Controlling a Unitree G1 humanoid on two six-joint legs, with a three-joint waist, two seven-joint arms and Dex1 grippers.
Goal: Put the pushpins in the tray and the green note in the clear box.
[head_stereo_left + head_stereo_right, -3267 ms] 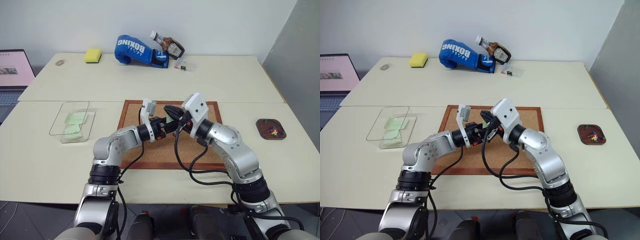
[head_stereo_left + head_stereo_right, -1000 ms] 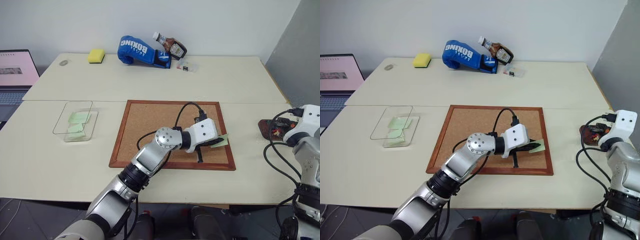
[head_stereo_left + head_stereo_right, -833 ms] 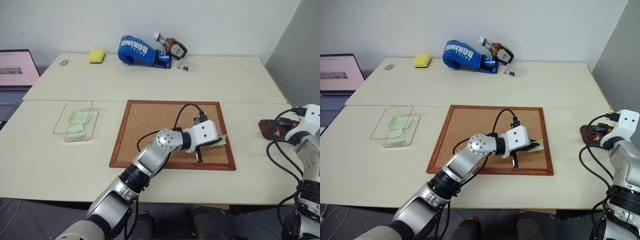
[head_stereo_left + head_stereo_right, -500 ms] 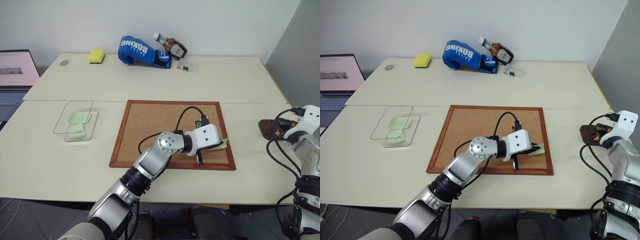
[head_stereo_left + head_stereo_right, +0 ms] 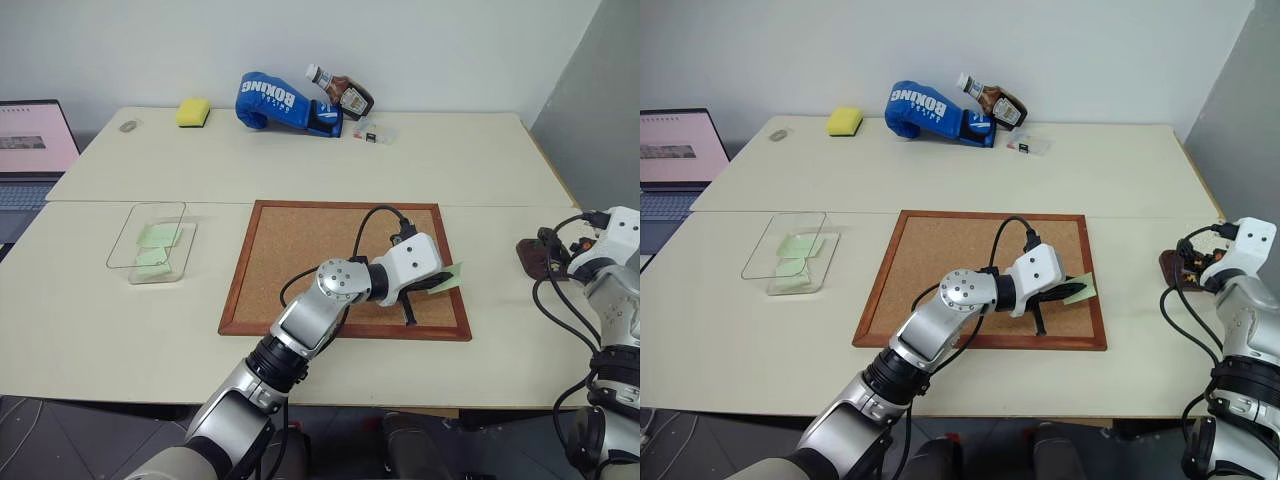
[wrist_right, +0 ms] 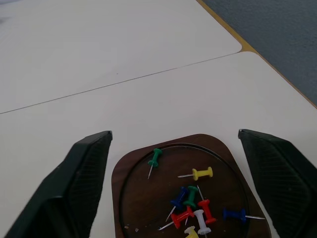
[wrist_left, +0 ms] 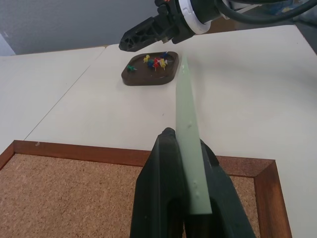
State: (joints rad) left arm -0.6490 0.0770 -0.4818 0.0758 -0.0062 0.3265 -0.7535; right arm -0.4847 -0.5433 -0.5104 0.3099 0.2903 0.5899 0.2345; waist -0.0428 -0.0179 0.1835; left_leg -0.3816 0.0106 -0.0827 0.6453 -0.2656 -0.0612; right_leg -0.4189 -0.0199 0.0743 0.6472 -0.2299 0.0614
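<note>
The left arm reaches across from the near left toward the right, its elbow bent low and its wrist turned so the left hand (image 5: 432, 287) points rightward, nearly level. Its two black fingers (image 7: 171, 188) are pressed together on a thin pale green sheet. The right arm stands at the far right edge, forearm raised, with the right hand (image 6: 178, 163) pointing forward and slightly down, its fingers (image 6: 69, 188) spread wide apart and gripping nothing.
</note>
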